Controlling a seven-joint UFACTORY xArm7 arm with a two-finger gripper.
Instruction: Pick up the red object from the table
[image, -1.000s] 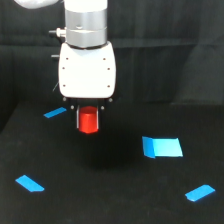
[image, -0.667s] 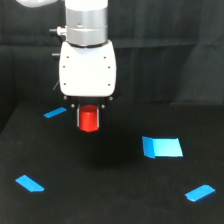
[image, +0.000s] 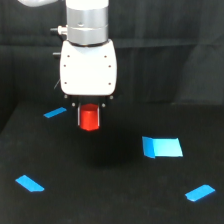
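The white, boxy gripper (image: 90, 116) clamps the small glossy red hexagonal block (image: 90, 117) above the matte black table (image: 110, 200).

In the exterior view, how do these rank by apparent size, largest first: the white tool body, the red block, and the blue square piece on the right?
1. White tool body, clearly largest.
2. Blue square piece.
3. Red block, only slightly smaller than the blue piece; it is partly hidden and raised, so this ranking is unsure.

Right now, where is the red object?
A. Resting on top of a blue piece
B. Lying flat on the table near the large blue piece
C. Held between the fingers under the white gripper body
C: the red object sits between the dark fingers, directly under the white gripper body, apart from every blue piece.
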